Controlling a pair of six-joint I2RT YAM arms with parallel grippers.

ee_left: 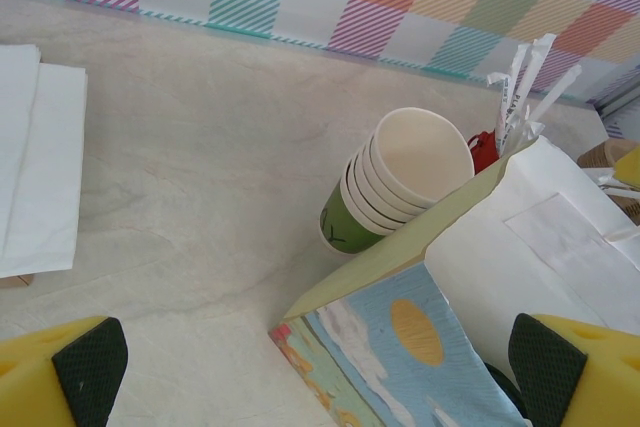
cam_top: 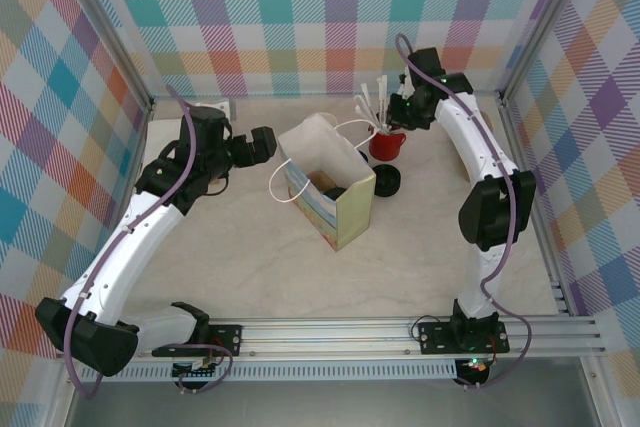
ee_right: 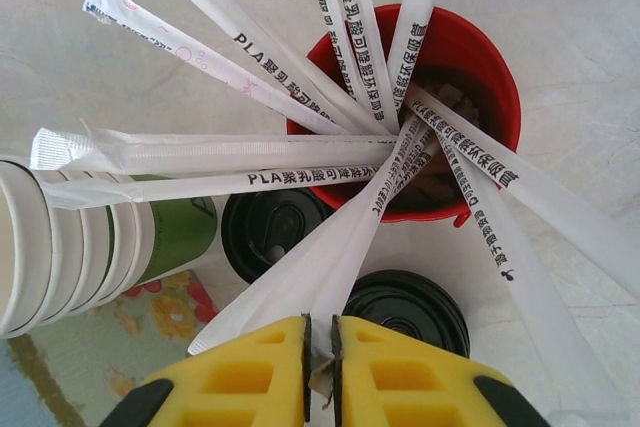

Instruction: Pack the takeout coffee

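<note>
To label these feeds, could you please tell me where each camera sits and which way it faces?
Top external: above and behind the bases, looking down on the table; left arm, right arm, paper bag.
Left wrist: on the left arm, past the open left gripper toward stacked cups and bag.
Right wrist: down past the right gripper, pinching a wrapped straw, into the red cup.
Shared: both wrist views show the stacked cups.

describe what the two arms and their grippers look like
The left arm and right arm both have smooth white shell links joined by black joint housings, on black bases. A purple cable runs along each. The left gripper has chunky yellow fingers faced with black, finely textured pads. The right gripper has the same moulded yellow fingers.
</note>
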